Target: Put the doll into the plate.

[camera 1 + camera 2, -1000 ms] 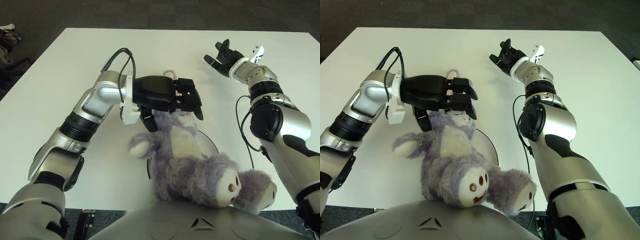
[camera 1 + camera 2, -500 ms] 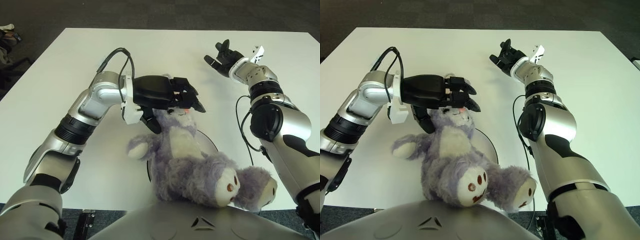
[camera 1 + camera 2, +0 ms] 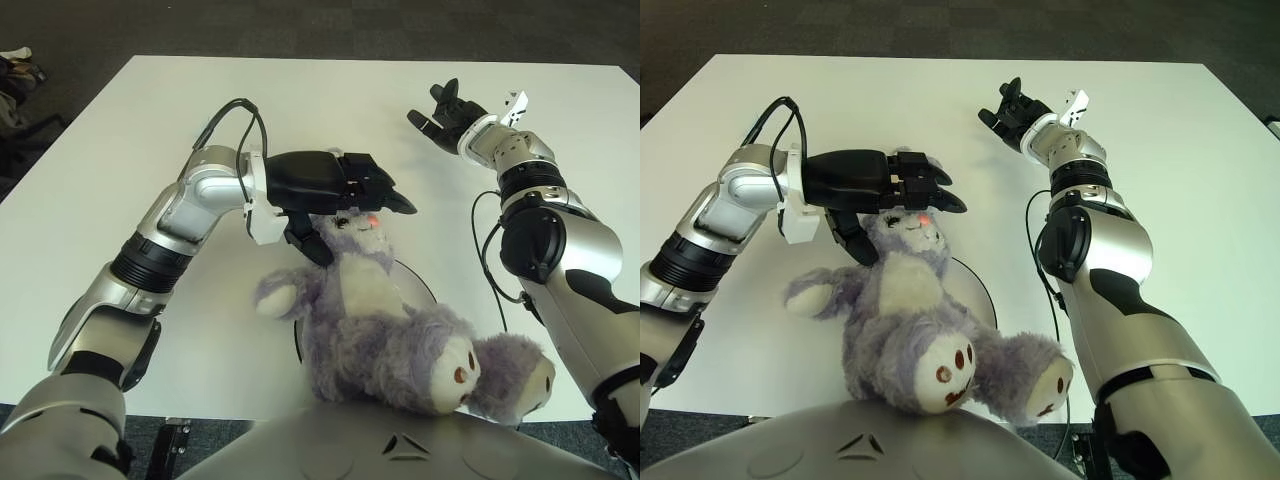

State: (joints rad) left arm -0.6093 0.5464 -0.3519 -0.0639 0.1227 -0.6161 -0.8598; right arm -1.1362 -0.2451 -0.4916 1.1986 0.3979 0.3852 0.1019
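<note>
surface: white table [image 3: 300, 100], dark carpet behind it
doll: purple plush [image 3: 385, 320] on its back, feet toward the camera, head at the far end, pink nose up
plate: white plate [image 3: 415, 285] under the doll, mostly hidden, only its rim visible on both sides
left hand: black left hand [image 3: 345, 185] hangs over the doll's head, fingers straightened out flat, thumb down beside the head on its left side; holding nothing, contact with the fur unclear
right hand: right hand [image 3: 445, 112] raised over the far right of the table, well clear of the doll, fingers spread, empty
</note>
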